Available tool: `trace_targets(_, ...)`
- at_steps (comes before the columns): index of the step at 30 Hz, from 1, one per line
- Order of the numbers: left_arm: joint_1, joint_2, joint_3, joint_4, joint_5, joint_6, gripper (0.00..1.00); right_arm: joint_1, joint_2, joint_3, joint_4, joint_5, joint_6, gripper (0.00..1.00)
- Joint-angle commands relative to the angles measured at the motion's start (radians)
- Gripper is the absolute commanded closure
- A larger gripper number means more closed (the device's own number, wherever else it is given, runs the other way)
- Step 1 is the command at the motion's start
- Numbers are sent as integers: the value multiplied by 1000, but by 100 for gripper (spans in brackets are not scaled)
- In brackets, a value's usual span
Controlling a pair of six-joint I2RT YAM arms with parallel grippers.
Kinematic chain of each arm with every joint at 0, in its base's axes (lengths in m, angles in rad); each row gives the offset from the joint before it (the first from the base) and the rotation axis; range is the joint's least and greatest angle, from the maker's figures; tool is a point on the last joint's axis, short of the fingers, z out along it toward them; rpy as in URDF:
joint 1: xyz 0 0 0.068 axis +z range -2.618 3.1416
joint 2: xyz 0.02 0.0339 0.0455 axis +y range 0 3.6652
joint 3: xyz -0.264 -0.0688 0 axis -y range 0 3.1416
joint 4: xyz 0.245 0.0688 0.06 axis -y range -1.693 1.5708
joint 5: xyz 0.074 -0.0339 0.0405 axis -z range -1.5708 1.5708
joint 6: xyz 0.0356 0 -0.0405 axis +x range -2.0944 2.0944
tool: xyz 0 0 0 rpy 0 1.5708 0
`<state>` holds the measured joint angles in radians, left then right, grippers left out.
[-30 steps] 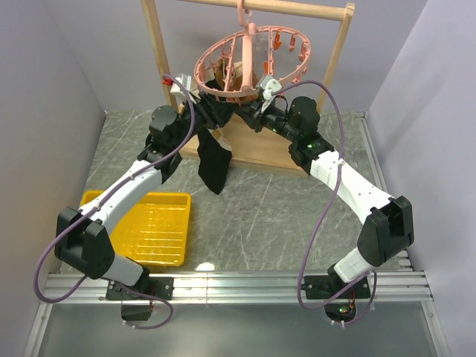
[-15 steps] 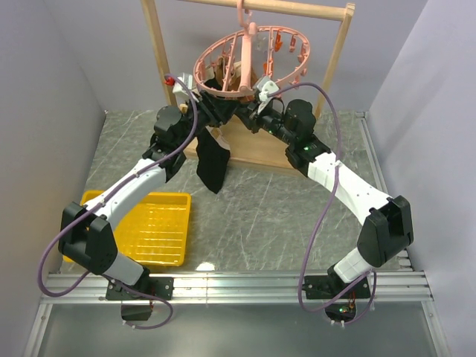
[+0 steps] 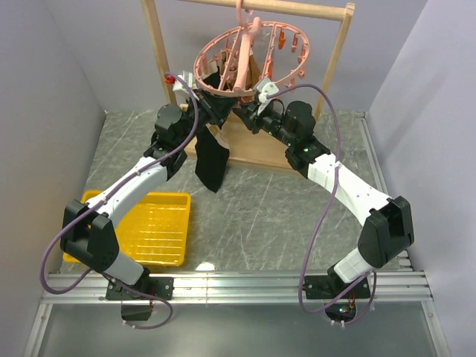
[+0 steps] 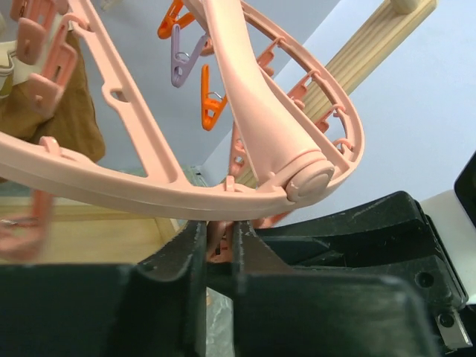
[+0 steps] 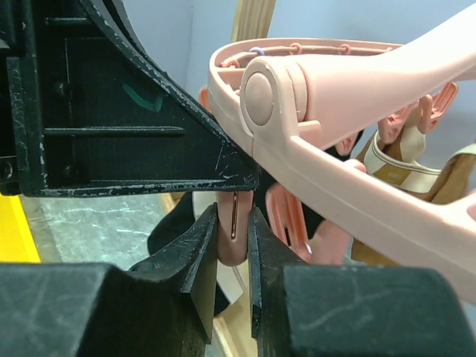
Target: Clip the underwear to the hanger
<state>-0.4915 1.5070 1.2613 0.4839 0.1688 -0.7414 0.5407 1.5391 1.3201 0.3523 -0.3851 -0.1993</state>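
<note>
The salmon-pink hanger [image 3: 249,63] hangs tilted from the wooden rack's top bar. My left gripper [image 3: 217,106] reaches up under its near-left rim, and in the left wrist view its jaws [image 4: 218,236] stand pinched on a pink peg [image 4: 219,245] below the ring [image 4: 149,193]. My right gripper [image 3: 248,110] is just beside it, shut [image 5: 233,223] on the same pink peg [image 5: 232,238] under the ring [image 5: 335,186]. The black underwear [image 3: 210,160] dangles below the two grippers. What holds its top is hidden. Black cloth [image 5: 175,223] shows behind the peg.
The light wooden rack frame [image 3: 158,59] stands on a wooden base [image 3: 260,145] at the back. A yellow tray [image 3: 160,223] lies at the front left. A brown garment with a cream band [image 5: 405,167] hangs from the hanger's far side. Orange and purple pegs [image 4: 212,100] dangle there too.
My left gripper's jaws have narrowed onto the peg. Both wrists have barely moved, and the hanger ring has tipped a little. The black cloth has swung slightly left.
</note>
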Motion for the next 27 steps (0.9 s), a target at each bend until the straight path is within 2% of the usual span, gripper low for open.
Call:
trace_targets(1,14,4,61,68,-23,-1,94,27,-43,-9,-25,-75,-9,84)
trace_targets(3,16,2,53,67,-18,0,100,27,-51,-18,-47,-83,-11,70)
trace_targets(4,14,-1,50,68,-17,-1,100,22,-65,-27,-53,-87,-12,59)
trace_targets(8,22,-2,46,61,-8,4,100,-5,-123,-128,-46,-130,15,46)
trace_targets(18,28,-8,55,44,31,-4,100,-48,-234,-398,11,-325,250,50)
trace_targets(22,30,-16,50,38,35,-6,100,-77,-144,-418,33,-380,378,57)
trace_targets(27,33,-27,35,44,52,0,100,-119,-12,-375,83,-348,530,57)
